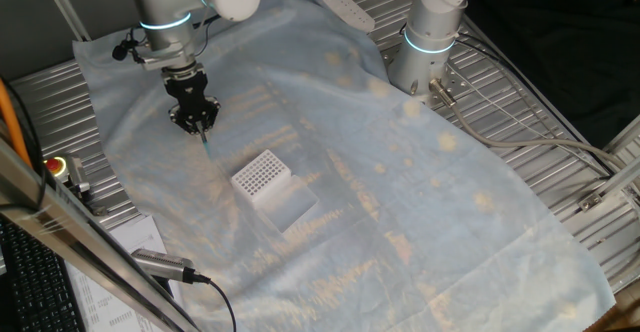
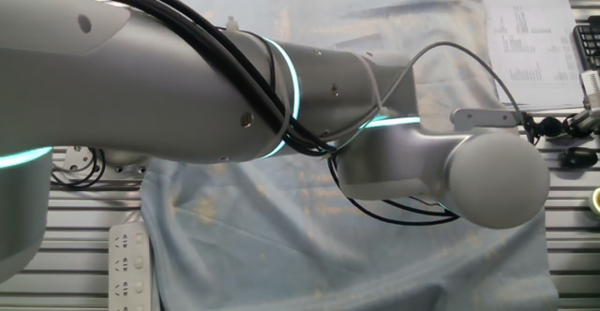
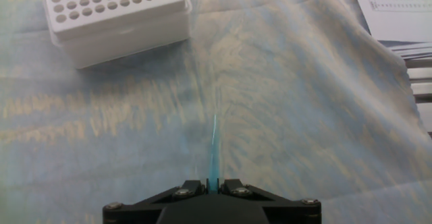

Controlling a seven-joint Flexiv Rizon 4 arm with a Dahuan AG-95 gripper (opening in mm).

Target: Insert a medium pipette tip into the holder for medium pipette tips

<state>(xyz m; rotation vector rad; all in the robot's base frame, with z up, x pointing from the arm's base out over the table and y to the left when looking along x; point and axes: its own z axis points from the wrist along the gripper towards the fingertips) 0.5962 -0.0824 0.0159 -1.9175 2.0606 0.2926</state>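
Note:
The medium pipette tip (image 3: 214,150) is a thin pale blue-teal sliver held between my fingers, pointing away from the hand over the cloth. In one fixed view it (image 1: 204,136) sticks down from my gripper (image 1: 197,122), above and to the left of the holder. My gripper (image 3: 213,181) is shut on the tip. The holder for medium pipette tips (image 1: 262,179) is a white block with a grid of dark holes, on the cloth. In the hand view the holder (image 3: 115,11) lies at the top left, well apart from the tip. The other fixed view shows mostly the arm.
A pale blue cloth (image 1: 420,192) covers the table. A second robot base (image 1: 428,32) stands at the back right with cables beside it. A white power strip (image 1: 342,4) lies at the back. Printed papers (image 3: 398,11) lie at the cloth's edge. Metal grating surrounds the cloth.

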